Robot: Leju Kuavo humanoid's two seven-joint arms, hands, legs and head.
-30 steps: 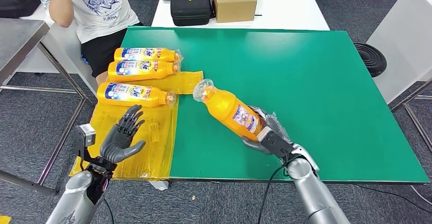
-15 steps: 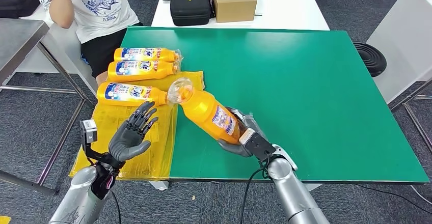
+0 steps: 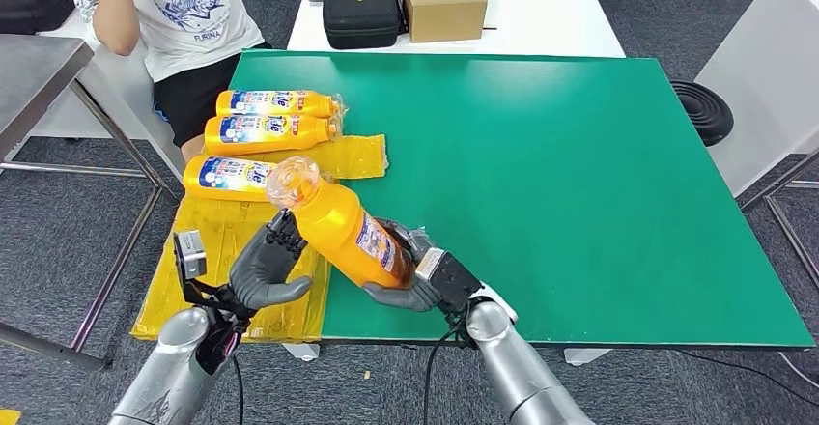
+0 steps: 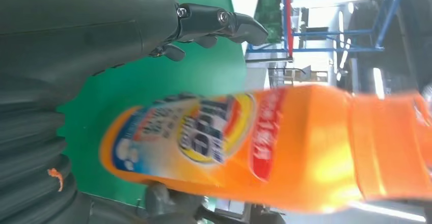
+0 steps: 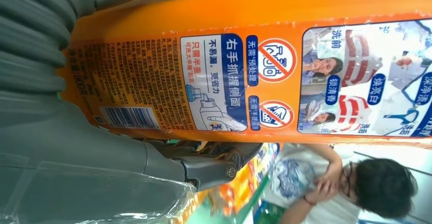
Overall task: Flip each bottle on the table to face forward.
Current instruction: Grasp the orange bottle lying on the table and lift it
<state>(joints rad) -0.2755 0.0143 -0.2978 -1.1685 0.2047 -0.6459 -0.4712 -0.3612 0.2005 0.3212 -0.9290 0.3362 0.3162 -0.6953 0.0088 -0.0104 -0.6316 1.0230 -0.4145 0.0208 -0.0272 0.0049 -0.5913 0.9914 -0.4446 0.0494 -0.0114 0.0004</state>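
Orange bottle (image 3: 343, 232) gripped by the right hand (image 3: 410, 280), left hand (image 3: 266, 266) open beside it; right wrist view shows its back label (image 5: 214, 81).

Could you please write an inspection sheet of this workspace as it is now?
Surface: green table; yellow sheet at its left end.
Job's things: three bottles lying on the sheet; held bottle lifted, cap up-left.
Clutter: nothing seen on the green table.
Hands: right hand grips the held bottle's base; left hand open beside it.
Cables: black cable under the right arm.
Surroundings: seated person; black case and cardboard box on a white table.
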